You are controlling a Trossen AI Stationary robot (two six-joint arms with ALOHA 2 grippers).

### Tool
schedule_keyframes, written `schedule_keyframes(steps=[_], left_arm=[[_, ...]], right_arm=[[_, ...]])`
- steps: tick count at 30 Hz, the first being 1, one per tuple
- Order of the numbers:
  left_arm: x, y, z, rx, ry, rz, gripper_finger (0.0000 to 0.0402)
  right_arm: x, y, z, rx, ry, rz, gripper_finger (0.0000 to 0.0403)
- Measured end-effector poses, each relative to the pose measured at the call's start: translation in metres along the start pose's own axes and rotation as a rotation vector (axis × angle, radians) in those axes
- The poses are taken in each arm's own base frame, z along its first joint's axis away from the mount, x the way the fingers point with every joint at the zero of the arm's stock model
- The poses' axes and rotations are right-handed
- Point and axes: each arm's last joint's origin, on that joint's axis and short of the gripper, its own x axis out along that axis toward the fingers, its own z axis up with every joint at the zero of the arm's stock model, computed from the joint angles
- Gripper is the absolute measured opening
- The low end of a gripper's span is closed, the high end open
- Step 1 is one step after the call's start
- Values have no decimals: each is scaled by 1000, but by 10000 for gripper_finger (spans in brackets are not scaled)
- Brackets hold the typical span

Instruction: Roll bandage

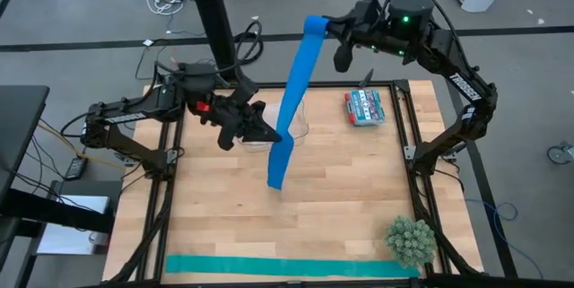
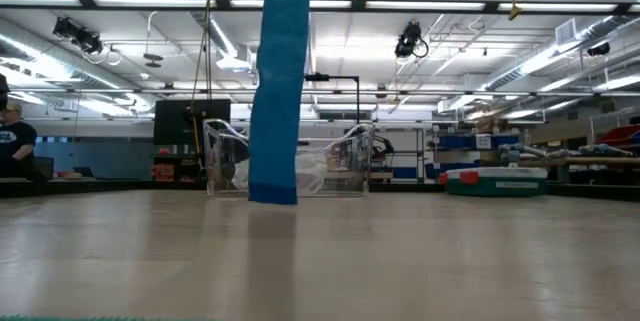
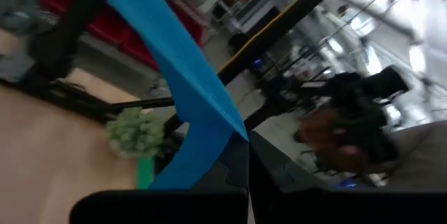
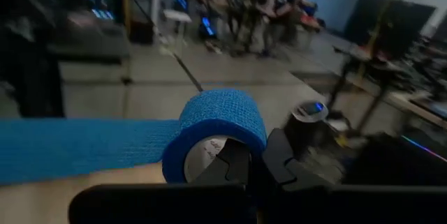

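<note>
Where table (image 1: 341,198) ends, lit workshop.

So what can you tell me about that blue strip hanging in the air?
The bandage is a long, narrow royal-blue strip of stretchy-looking fabric. Its upper end is wound into a small roll around a pale core, clamped in the right gripper high over the table's far edge. From there it hangs down past the left gripper, whose fingers pinch it partway down. Its free end appears to hang just above the wooden table.

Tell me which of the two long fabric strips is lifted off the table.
The blue bandage: it hangs between both grippers above the table, while the teal-green strip lies flat along the table's near edge.
</note>
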Motion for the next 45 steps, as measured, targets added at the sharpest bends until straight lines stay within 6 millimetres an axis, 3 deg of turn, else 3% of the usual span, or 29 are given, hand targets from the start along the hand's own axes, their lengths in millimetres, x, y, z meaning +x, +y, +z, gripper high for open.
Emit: schedule_keyframes(steps=[8,19,35,45], left_arm=[[0,13,-9,124,44,173,0],[1,28,-15,335,82,425,0],[-3,34,-10,458,-6,663,0],[-9,40,3,466,-102,715,1]], right_arm=[[-6,7,19,115,-189,124,0],[-11,25,32,263,-291,358,0],[-25,50,42,387,-304,570,0],[-34,68,39,391,-223,763,0]])
